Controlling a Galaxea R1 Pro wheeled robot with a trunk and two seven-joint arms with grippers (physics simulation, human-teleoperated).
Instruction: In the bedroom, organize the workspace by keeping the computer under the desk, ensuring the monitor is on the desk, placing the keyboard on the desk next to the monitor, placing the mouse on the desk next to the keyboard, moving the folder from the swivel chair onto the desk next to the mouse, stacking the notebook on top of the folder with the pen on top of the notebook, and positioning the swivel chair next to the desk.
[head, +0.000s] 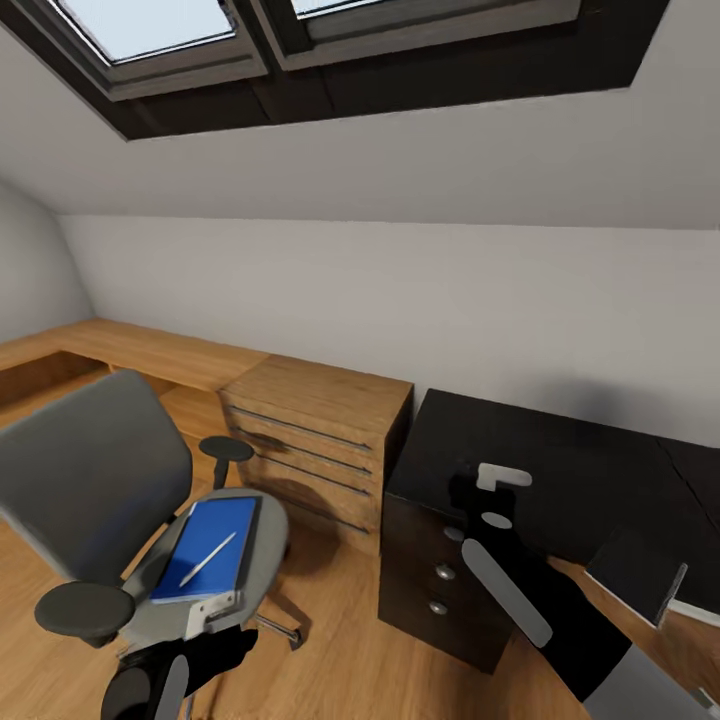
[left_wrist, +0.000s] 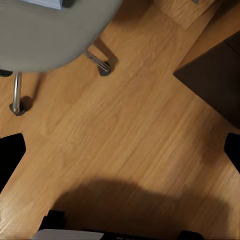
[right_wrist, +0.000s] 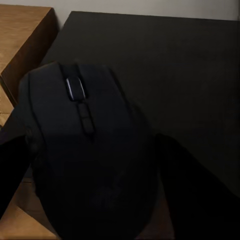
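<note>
so the right gripper (right_wrist: 90, 165) is carrying the mouse (right_wrist: 85, 145), clamped tight, over the desk (head: 560, 470); the left gripper (left_wrist: 120, 150) is hanging wide open and empty, folder (head: 208, 548) and pen (head: 208, 560) sitting on the swivel chair (head: 90, 480).

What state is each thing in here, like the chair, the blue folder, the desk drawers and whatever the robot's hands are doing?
swivel chair: standing apart from the desk, loaded
folder: flat on the chair seat
pen: lying on the folder
desk: drawers shut
mouse: held over the desk
right gripper: shut on the mouse
left gripper: open, empty
</note>
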